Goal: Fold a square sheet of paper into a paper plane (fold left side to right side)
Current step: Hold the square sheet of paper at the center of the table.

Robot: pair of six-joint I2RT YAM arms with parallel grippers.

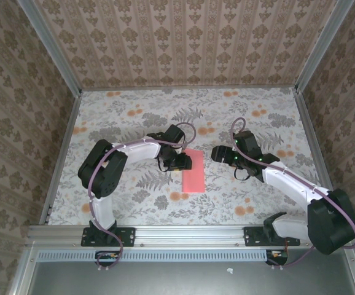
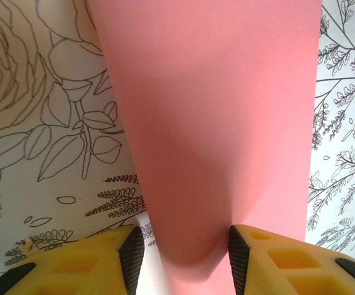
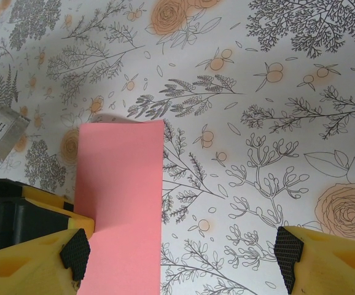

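Note:
The salmon-pink sheet of paper (image 1: 193, 171) lies on the table as a narrow upright rectangle, doubled over. My left gripper (image 1: 179, 161) is at its left long edge. In the left wrist view the paper (image 2: 214, 110) rises as a soft rounded fold between the open left gripper (image 2: 185, 258), whose right pad (image 2: 239, 258) is against the curve. My right gripper (image 1: 219, 153) hovers just right of the sheet, open. In the right wrist view the paper (image 3: 119, 203) lies flat by the left fingertip (image 3: 76, 251), and the right gripper (image 3: 182, 255) spans bare tabletop.
The floral-print tabletop (image 1: 128, 117) has orange blotches around the sheet. Patterned walls (image 1: 190, 37) close off the back and both sides. A metal rail (image 1: 183, 233) runs along the near edge by the arm bases. Part of the left arm (image 3: 5, 215) shows beside the paper.

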